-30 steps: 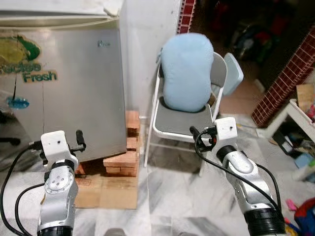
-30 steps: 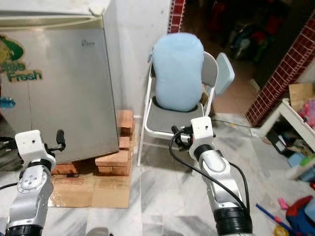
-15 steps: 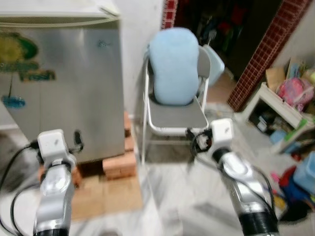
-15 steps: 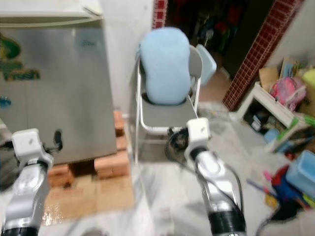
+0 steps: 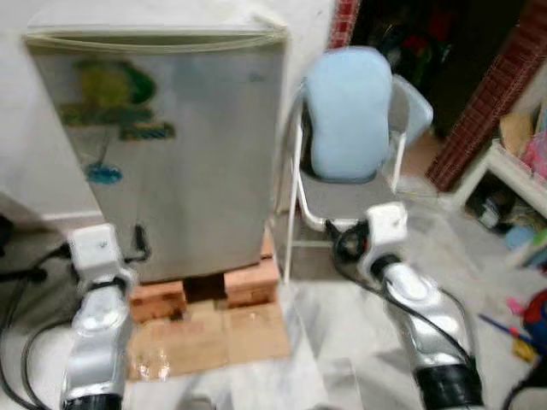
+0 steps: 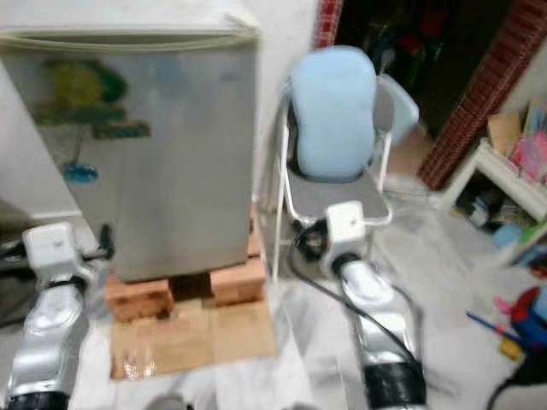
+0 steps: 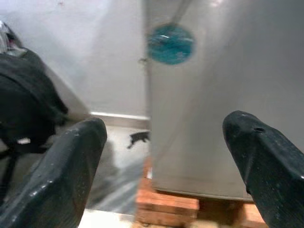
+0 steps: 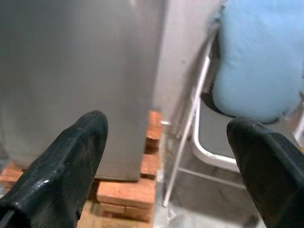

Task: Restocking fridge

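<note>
A small silver fridge (image 5: 179, 162) stands with its door shut, a green sticker and a blue sticker on the front. It rests on red bricks (image 5: 248, 286). My left gripper (image 5: 137, 246) is raised before the fridge's lower left corner, a short way off. In the left wrist view the left gripper (image 7: 166, 166) is open and holds nothing, facing the blue sticker (image 7: 170, 43). My right gripper (image 5: 344, 239) hovers low in front of the chair, and the right wrist view shows it (image 8: 166, 161) open and holding nothing, facing the gap between fridge and chair.
A white folding chair (image 5: 295, 205) with a light blue cushion (image 5: 350, 111) stands right beside the fridge. Flattened cardboard (image 5: 205, 342) lies under the bricks. A low shelf with toys (image 5: 521, 171) sits at the right, and a black bag (image 7: 23, 104) lies by the wall at the left.
The camera has swung left, so the fridge now sits nearer the middle and the chair further right. Both arms have moved left too, with fingers apart.
</note>
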Controlling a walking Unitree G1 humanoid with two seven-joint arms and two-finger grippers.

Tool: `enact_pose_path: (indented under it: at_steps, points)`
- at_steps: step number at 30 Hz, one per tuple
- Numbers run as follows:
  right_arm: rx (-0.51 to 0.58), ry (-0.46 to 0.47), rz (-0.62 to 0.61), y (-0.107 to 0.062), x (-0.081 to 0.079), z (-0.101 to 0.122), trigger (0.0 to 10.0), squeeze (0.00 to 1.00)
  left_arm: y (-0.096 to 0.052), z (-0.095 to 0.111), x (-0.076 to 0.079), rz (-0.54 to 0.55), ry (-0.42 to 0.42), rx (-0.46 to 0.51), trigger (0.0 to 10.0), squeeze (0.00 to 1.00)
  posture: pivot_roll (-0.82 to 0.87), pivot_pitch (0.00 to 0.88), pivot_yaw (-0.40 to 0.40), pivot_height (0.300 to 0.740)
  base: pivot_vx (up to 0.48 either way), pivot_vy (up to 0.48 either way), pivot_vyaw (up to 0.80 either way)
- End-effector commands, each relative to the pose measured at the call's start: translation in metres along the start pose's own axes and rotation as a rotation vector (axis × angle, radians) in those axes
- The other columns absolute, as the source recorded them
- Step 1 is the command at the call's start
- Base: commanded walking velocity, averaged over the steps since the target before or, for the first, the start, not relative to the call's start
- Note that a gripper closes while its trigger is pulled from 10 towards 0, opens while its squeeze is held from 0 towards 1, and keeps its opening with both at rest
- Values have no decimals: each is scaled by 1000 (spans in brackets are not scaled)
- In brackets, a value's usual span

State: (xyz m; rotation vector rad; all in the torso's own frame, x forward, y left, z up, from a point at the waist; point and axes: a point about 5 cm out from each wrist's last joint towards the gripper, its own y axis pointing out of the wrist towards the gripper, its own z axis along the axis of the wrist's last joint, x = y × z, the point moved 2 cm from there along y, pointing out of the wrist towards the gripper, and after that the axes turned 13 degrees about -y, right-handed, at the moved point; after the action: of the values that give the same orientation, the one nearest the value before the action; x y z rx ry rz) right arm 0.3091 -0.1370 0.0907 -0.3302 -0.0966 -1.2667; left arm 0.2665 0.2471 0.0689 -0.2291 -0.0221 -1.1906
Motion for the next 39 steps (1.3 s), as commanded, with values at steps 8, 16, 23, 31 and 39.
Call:
enact_pose_path:
  at_steps: [8,16,23,31,39]
  points:
    - [-20,-2,-28,-4,8,-4,10000,0,-10,1,33,-174,31,33,10000,0,41,0,-47,740,0,108,-642]
    - [-24,-2,-23,-3,7,-5,10000,0,-15,0,40,-258,14,21,10000,0,44,0,-47,740,0,0,-800]
    - [-24,-3,-20,-3,6,-5,10000,0,-17,-2,44,-288,17,12,10000,0,42,0,-44,740,0,0,-800]
    - [-22,-6,-16,-3,5,-4,10000,0,-18,-4,50,-346,7,7,10000,0,30,0,-42,740,99,0,-800]
    - [-24,-5,-18,-3,5,-4,10000,0,-18,-3,52,-372,2,6,10000,0,29,0,-39,740,342,0,-800]
